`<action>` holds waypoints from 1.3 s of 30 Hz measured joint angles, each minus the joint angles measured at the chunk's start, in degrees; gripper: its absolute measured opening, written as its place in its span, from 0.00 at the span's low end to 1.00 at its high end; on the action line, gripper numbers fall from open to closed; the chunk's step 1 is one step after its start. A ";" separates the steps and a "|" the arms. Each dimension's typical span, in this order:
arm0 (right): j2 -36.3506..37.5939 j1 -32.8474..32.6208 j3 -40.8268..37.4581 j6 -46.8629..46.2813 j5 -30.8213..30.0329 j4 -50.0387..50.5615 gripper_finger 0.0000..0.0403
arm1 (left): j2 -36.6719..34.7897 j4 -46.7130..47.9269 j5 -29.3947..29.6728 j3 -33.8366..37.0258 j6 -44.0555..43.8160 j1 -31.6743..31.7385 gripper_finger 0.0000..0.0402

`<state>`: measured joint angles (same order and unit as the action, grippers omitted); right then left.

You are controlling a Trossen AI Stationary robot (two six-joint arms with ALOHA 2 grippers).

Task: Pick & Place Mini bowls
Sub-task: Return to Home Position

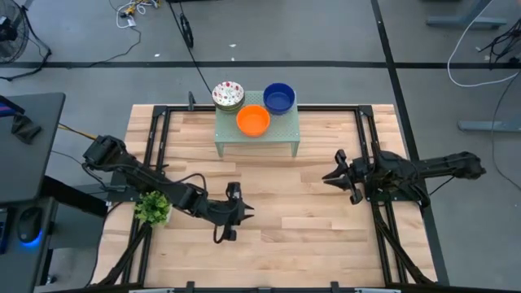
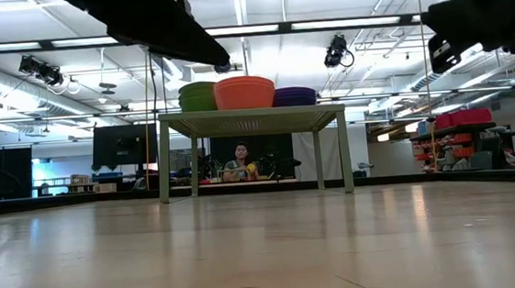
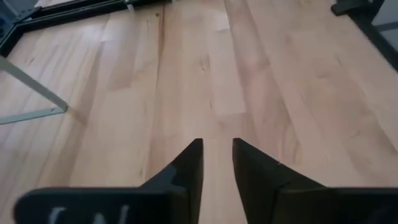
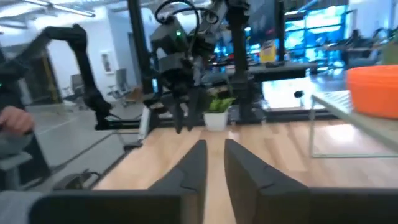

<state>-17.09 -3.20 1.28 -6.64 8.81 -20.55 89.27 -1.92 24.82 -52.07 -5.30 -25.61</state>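
Observation:
A pale green mesh stand (image 1: 256,134) sits at the table's far middle and carries the mini bowls. On it are a stack of white red-speckled bowls (image 1: 228,95), a blue bowl (image 1: 278,98) and an orange bowl (image 1: 253,120). The low view shows them side by side on the stand top: a green outer wall (image 2: 198,96), the orange bowl (image 2: 244,92) and the blue bowl (image 2: 295,95). My left gripper (image 1: 244,212) hovers over the near middle of the table, slightly open and holding nothing. My right gripper (image 1: 330,176) hovers right of centre, slightly open and holding nothing, pointing toward the table's left.
A small leafy plant (image 1: 152,209) stands near the table's left edge beside my left arm. Bare wood (image 1: 293,212) lies between the two grippers and in front of the stand. Black frame rails (image 1: 370,138) run along the table's sides. A person (image 2: 241,164) sits far behind the table.

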 joint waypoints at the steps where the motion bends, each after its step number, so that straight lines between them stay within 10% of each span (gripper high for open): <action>1: 1.28 0.45 -0.01 0.51 -0.03 1.78 0.11 | -0.02 0.15 0.00 0.00 0.02 0.37 0.21; 17: 17.10 2.85 4.32 5.22 0.47 30.56 0.01 | -6.43 2.53 -9.74 1.77 5.79 10.54 0.03; 39: 16.60 2.65 -0.33 4.33 -0.89 18.51 0.03 | -66.38 -7.41 -16.24 37.97 1.90 20.35 0.01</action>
<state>-0.49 -0.56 0.95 -2.31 7.92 -2.04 22.90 -9.32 8.58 -14.10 -3.40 -5.27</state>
